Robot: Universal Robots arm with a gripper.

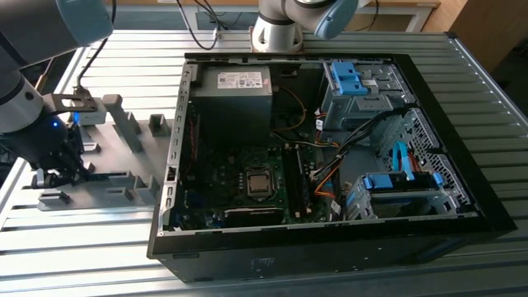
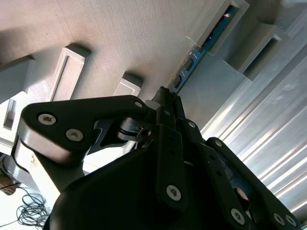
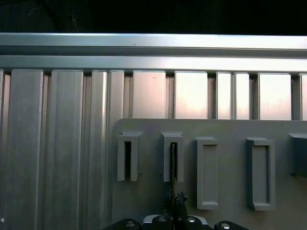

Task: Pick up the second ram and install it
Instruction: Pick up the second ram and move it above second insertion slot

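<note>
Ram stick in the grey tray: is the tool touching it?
Cannot tell. In the second wrist view the tool covers the near end of the ram stick, hiding any gap.

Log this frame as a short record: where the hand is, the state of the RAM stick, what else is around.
ram: long thin blue-green circuit-board stick, on edge in a slot of the grey plastic holder tray, not yet lifted out
arm: the hand sits low over the tray, right at the stick
computer: open black tower case, to the exterior view's right of the tray
surface: ribbed aluminium table under both
</note>
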